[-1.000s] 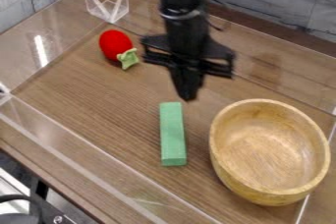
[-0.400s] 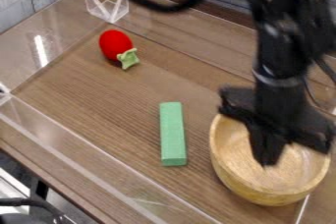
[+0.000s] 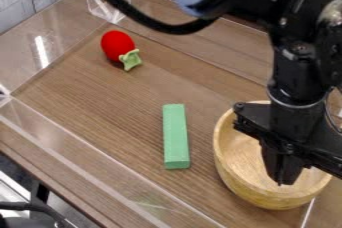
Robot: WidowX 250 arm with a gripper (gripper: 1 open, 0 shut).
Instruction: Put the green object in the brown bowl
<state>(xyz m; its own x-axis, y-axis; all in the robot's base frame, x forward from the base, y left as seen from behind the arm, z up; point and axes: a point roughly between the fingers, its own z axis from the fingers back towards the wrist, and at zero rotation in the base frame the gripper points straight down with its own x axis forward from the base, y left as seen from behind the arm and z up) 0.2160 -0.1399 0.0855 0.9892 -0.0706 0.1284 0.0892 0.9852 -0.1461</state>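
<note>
Hovering over the right side of the scene, one black claw (image 3: 278, 150) covers much of the one brown bowl (image 3: 235, 177). There is one green bar (image 3: 175, 136), one red strawberry-like toy (image 3: 119, 45) with a small green leaf, one bowl and one claw. The green bar lies flat on the wooden table (image 3: 80, 107), outside the bowl and just beside its rim, on the image-left side. Its long side runs roughly up and down the view, and a narrow strip of bare wood separates it from the bowl.

The red toy lies well apart from both, toward the upper left, its leaf turned toward the lower right. Beyond it, near the upper edge, stands one clear, see-through piece (image 3: 107, 4); a small part of another pale, clear piece (image 3: 4, 95) shows at the left edge. Dark cables (image 3: 30, 210) curl in the lower left corner.

The thick black arm (image 3: 167, 10) reaches across the top of the view and down the right side. Together with the claw it hides the bowl's far right part and much of its inside, but leaves the green bar in full sight. How far the claw is spread I cannot tell; the bar is apart from it, and no pinched thing shows.
</note>
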